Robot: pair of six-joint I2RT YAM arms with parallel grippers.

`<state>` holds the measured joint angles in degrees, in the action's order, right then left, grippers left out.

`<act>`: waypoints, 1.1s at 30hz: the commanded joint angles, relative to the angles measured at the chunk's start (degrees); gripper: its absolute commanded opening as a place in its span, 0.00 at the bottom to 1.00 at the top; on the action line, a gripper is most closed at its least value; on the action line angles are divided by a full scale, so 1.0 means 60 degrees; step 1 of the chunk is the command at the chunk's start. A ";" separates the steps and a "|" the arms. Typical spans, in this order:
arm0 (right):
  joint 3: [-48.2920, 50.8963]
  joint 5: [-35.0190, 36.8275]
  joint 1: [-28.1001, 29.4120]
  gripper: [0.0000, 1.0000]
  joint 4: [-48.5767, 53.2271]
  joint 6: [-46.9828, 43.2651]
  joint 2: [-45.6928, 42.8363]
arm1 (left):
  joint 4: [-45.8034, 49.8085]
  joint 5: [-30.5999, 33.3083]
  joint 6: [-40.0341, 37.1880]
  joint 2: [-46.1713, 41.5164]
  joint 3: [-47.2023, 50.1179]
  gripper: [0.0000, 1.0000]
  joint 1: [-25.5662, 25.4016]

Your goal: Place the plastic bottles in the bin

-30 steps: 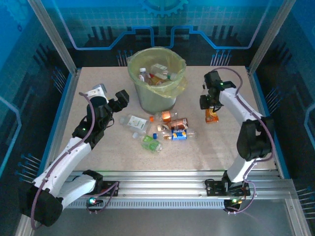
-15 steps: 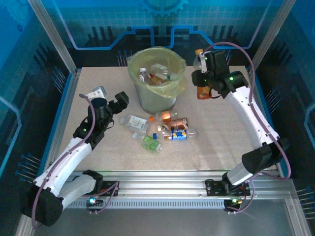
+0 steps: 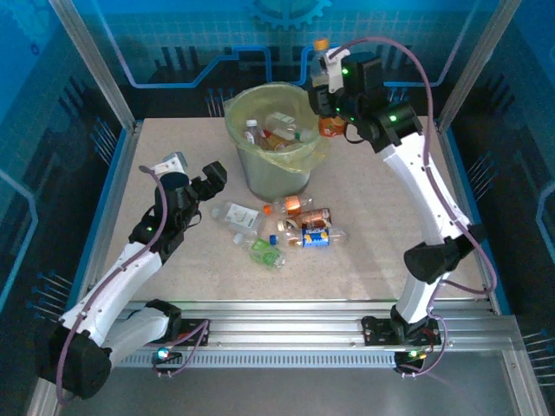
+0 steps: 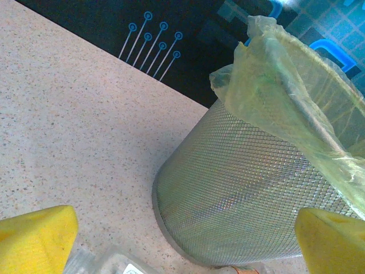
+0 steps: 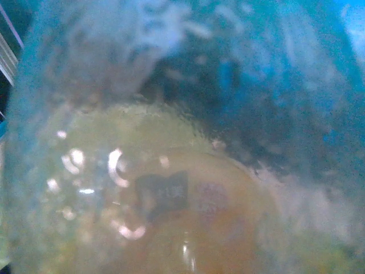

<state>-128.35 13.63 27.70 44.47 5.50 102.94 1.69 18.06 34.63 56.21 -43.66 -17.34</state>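
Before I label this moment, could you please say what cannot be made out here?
Right wrist view: the clear, orange-labelled plastic bottle sits too close, blurred; label unreadable.
Left wrist view: the round grey mesh bin, cut off at the right edge; its wall hides its contents.
Top view: labels on loose bottles too small.

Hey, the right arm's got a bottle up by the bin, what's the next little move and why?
Probably ease the right hand a bit to the left before letting go. Its bottle seems to hang at the right rim of the bin rather than over the opening, so a drop here might glance off the edge.
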 commanded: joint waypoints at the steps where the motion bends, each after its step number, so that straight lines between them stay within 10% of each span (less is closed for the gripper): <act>1: -0.0903 -0.0189 0.0247 0.41 -0.0178 -0.0163 0.0605 | -0.0135 -0.0227 0.0220 -0.0021 0.0126 0.99 0.0078; 33: -0.3812 -0.1246 0.0803 0.45 0.0479 0.0512 0.4771 | -0.0350 -0.0741 0.0498 0.0114 0.0195 0.99 0.0078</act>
<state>-149.58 6.98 31.57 45.93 7.46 131.15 0.99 14.50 37.21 56.64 -42.92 -17.34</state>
